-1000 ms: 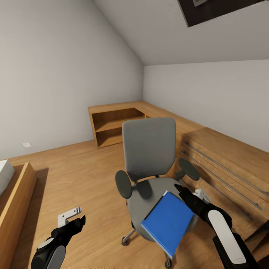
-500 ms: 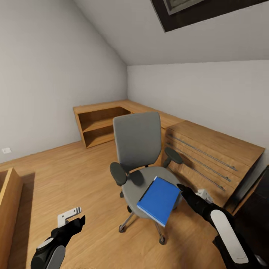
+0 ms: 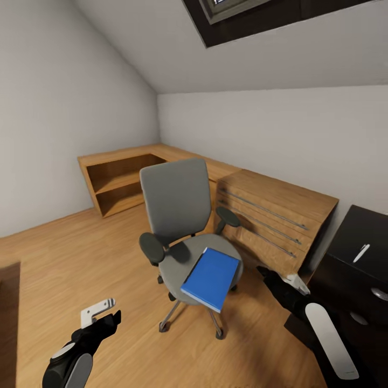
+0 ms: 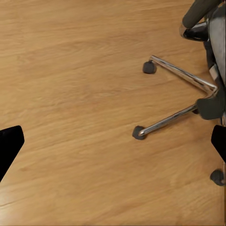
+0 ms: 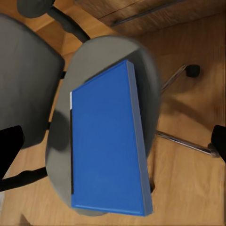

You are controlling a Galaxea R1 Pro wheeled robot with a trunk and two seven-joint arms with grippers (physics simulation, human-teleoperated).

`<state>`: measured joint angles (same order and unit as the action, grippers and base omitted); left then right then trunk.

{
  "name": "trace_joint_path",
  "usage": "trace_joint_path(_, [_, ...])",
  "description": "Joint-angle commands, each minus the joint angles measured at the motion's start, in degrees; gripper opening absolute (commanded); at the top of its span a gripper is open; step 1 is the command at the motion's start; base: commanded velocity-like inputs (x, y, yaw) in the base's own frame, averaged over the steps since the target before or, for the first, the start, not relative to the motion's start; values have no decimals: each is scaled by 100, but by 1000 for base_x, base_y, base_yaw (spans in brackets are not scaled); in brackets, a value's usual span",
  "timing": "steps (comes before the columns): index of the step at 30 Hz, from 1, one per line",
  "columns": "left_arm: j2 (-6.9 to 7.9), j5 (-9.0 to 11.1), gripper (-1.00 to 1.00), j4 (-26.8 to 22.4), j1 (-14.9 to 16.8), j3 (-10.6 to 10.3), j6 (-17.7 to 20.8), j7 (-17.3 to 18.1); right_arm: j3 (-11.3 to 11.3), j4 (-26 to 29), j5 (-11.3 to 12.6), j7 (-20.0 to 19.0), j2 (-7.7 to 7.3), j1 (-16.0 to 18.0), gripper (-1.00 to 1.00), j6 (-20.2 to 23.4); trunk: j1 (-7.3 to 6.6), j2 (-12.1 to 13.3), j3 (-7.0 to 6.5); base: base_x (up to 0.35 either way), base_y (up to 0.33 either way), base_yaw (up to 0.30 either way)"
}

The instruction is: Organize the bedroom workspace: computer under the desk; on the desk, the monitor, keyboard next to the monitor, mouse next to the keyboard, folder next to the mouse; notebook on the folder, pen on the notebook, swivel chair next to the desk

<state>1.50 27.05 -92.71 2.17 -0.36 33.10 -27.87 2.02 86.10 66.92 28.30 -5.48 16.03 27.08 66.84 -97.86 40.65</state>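
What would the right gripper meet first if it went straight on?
Probably the folder: it lies centred ahead of the right gripper on the chair seat. Depth is unclear, but nothing shows between them.

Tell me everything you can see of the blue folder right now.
The folder is a flat, bright blue rectangle with a plain, smooth cover and a slightly paler edge; a thin white strip shows at one corner in the right wrist view. It lies closed and flat on the swivel chair, on its grey seat, turned askew, one end overhanging the seat's front edge. Nothing else touches it; the right gripper hangs beside it, apart.
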Motion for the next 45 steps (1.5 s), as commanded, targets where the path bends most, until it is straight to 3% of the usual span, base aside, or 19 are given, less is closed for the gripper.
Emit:
trace_joint_path(1, [-1, 62, 100, -10, 2, 17, 13, -54, 20, -1, 47, 44, 1, 5, 100, 16, 0, -3, 10, -4, 2, -211])
trace_joint_path(13, [-7, 63, 100, -11, 2, 62, 13, -53, 54, -13, 41, 44, 3, 5, 100, 25, 0, -3, 40, -1, 1, -79])
trace_joint_path(24, [-5, 65, 100, -11, 2, 113, 7, -60, 27, -121, 24, 17, 14, 5, 100, 8, 241, -444, 238, 0, 0, -2])
trace_joint_path(27, [-7, 70, 100, -11, 2, 245, 5, -60, 18, -167, 22, 9, 18, 5, 100, 3, 307, -565, 292, 0, 0, 0])
trace_joint_path(28, [-11, 82, 100, -11, 2, 432, 4, -55, -2, -213, 15, -8, 20, 5, 100, -3, 329, -605, 310, 0, 0, 0])
trace_joint_path(29, [-14, 85, 100, -11, 2, 470, 4, -54, -11, -265, 8, -15, 20, 5, 100, -7, 351, -645, 328, 0, 0, 0])
trace_joint_path(45, [-18, 89, 100, -11, 2, 524, 10, -52, -77, -823, -36, -30, 29, 10, 100, -35, 702, -1286, 616, 0, 0, 0])
